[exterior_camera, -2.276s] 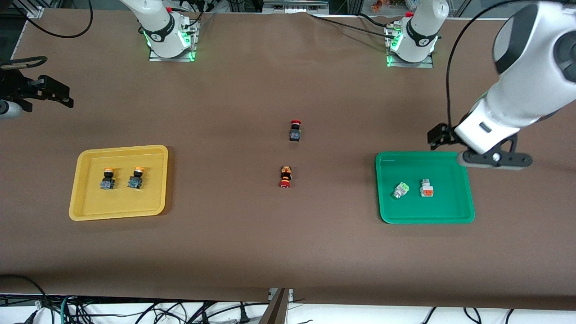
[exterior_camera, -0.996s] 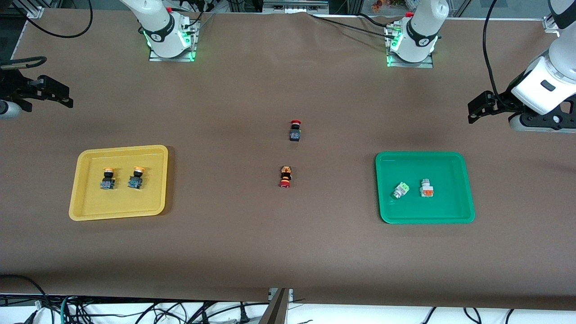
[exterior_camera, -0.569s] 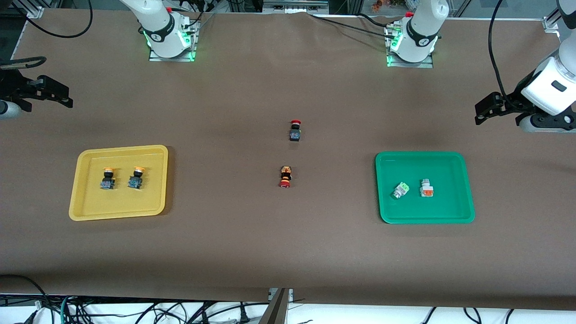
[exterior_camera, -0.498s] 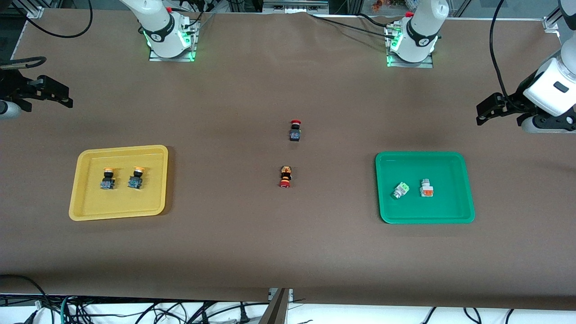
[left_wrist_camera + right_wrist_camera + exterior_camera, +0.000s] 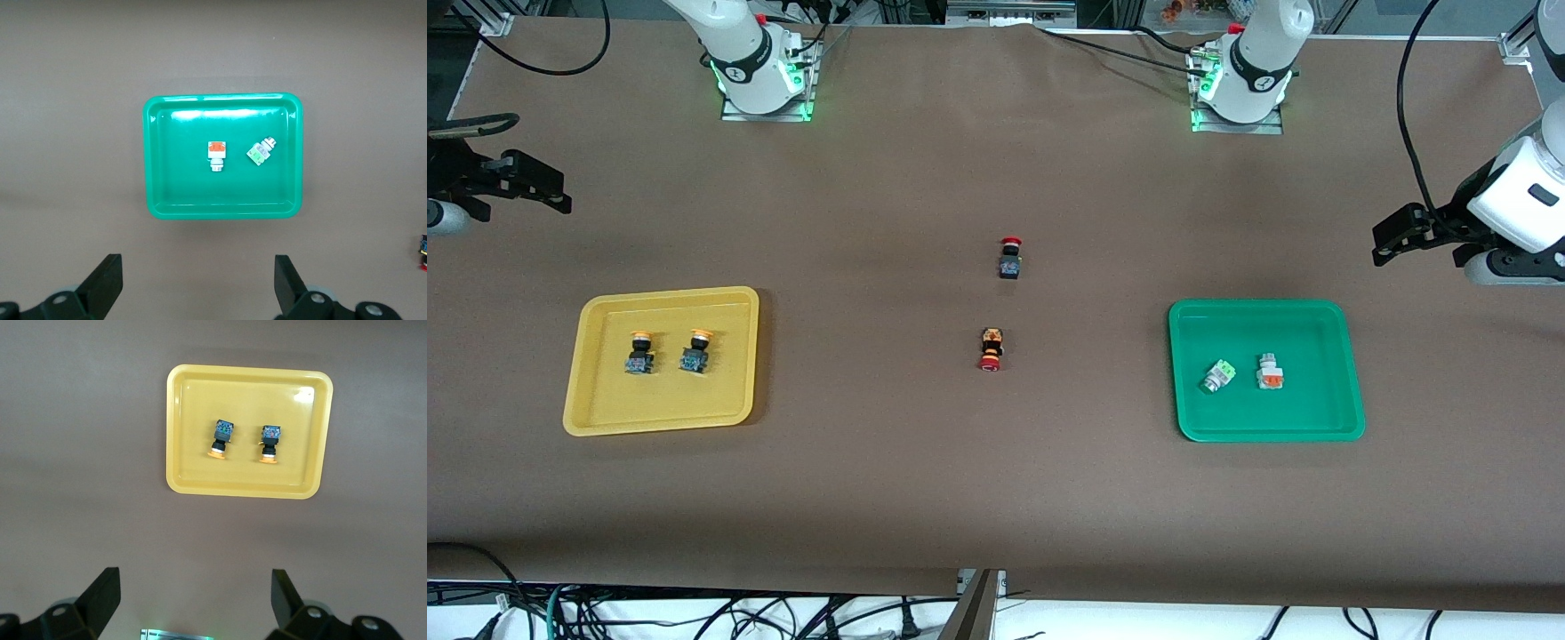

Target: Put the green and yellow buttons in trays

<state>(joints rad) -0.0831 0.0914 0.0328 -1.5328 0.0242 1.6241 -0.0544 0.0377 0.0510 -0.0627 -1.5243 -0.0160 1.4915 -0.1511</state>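
- Since the earlier frames the left arm has drawn away from the green tray [image 5: 1268, 430] and risen toward the left arm's end of the table; everything on the table has stayed put.
- The table [image 5: 996, 498], covered in brown, spans the whole front view.
- The left gripper [image 5: 197, 283] hangs in the air over bare table at the left arm's end, its fingers [image 5: 107, 283] spread wide and holding nothing.
- The right gripper [image 5: 193, 600] waits high at the right arm's end, fingers [image 5: 283, 593] likewise spread and empty.
- The yellow tray [image 5: 605, 418] lies toward the right arm's end, about midway between the table's long edges; the green tray lies toward the left arm's end.
- Two yellow-capped buttons [image 5: 639, 352] rest side by side in the yellow tray, apart from each other.
- In the green tray lie a green-marked button [image 5: 1216, 375] and, just beside it, an orange-marked button [image 5: 1270, 372]; whether they touch is hard to say, though they seem apart.
- At the table's middle, a red-capped black button [image 5: 1010, 258] lies farther from the front camera than a red-capped orange-black button [image 5: 990, 348].
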